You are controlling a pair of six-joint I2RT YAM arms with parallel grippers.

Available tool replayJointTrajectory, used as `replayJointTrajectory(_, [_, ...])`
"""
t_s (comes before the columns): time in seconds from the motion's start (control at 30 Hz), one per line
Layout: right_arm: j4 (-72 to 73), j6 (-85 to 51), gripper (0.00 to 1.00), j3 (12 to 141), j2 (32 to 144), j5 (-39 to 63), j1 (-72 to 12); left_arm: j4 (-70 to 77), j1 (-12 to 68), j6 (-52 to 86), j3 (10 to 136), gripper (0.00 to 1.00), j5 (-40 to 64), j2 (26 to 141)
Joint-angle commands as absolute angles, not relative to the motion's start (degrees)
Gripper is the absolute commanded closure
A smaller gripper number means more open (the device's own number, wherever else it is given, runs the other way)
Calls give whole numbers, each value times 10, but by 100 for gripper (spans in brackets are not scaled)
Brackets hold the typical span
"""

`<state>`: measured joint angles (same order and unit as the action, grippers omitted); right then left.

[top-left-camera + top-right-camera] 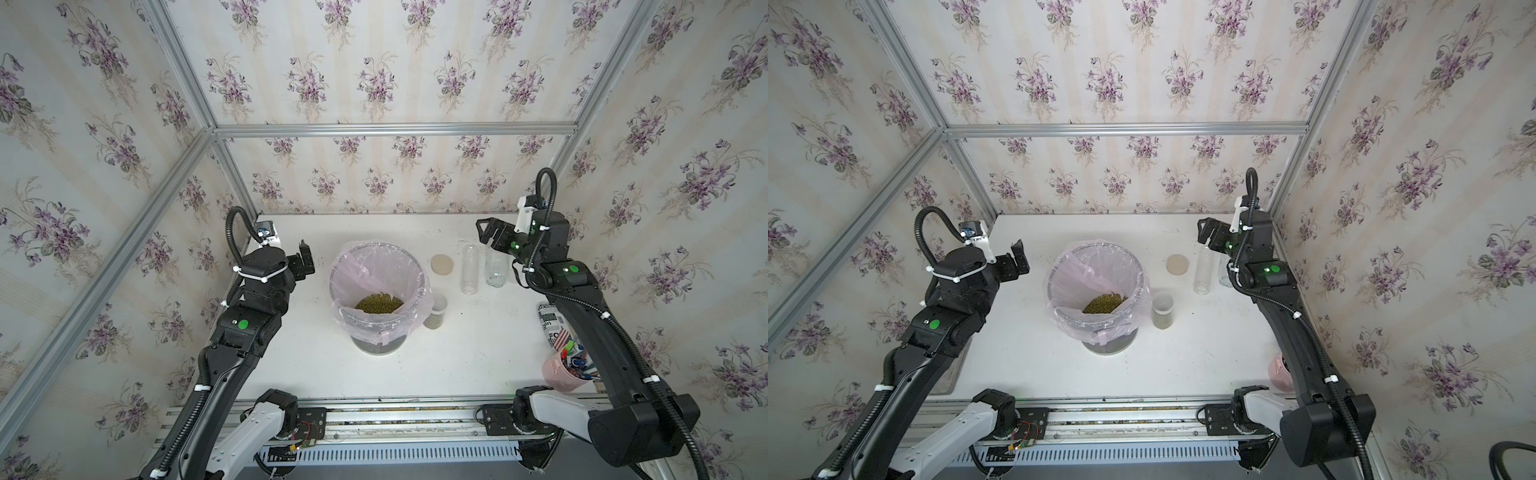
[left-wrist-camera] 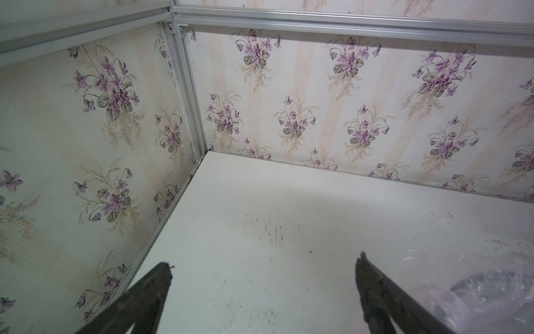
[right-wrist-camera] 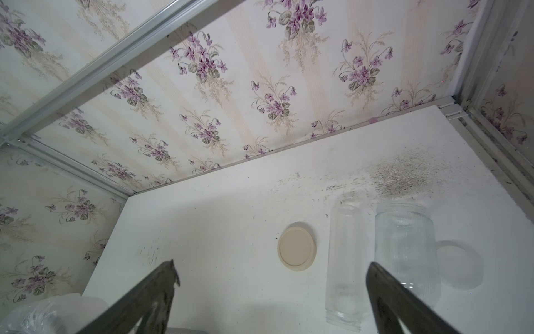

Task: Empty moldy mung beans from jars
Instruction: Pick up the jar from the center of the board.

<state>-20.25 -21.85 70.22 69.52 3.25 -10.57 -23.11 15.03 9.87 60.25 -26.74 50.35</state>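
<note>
- Left gripper (image 2: 264, 260), right gripper (image 3: 272, 263): jaws fully spread, empty, parked clear of the bin (image 1: 378, 347).
- Bin at mid-bench collects mung beans (image 1: 378, 302).
- Small jar (image 1: 436, 313) beside it holds beans, awaiting emptying.

- bin (image 1: 376, 345) lined with a pink bag (image 1: 356, 270), upright mid-worktop (image 1: 457, 365);
- printed can (image 1: 547, 321) at the right edge;
- pink cup (image 1: 557, 376) of pens (image 1: 577, 359) near the front right corner;
- gritty smear (image 3: 404, 176) near the back right corner
</note>
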Motion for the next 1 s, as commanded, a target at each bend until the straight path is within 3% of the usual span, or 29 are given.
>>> replayJointTrajectory(0.0, [-267,-199,3,734,712,-8,-132,-221,150,101,605,1,-275,504])
replayJointTrajectory(0.2, [-376,-184,8,786,746,-64,-190,-221,150,101,605,0,-282,502])
replayJointTrajectory(0.5, [-467,-189,18,771,752,-36,-232,-223,150,106,605,0,-283,504])
replayJointTrajectory(0.97, [-550,-187,15,769,770,80,-271,-229,149,112,609,0,-291,506])
